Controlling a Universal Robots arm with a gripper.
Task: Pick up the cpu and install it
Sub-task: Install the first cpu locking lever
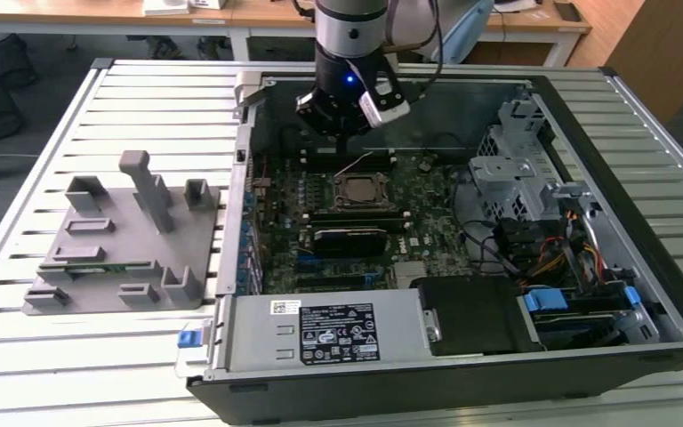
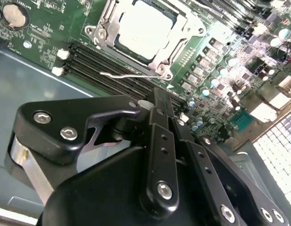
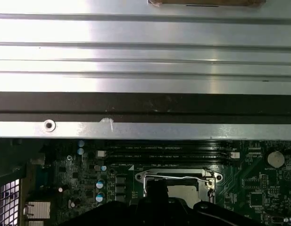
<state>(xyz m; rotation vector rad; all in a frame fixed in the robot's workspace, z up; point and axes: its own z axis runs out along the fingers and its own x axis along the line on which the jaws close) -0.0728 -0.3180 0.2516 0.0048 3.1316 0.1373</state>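
Already seated in the socket frame (image 2: 136, 35) on the motherboard (image 1: 354, 209) inside the open computer case (image 1: 626, 294), the cpu (image 2: 144, 27), with the end effector (image 2: 157, 101) above and beside it, fingers together on nothing, so apparently past placement and calling for the loose lever (image 2: 128, 74) to be latched.

I see the cpu (image 1: 355, 189) lying flat in the socket at the middle of the motherboard, inside the open computer case. In the second wrist view the cpu (image 2: 144, 29) is a square chip with a bright, shiny silver top, framed by the metal socket bracket. In the first wrist view part of its pale top (image 3: 187, 189) shows.
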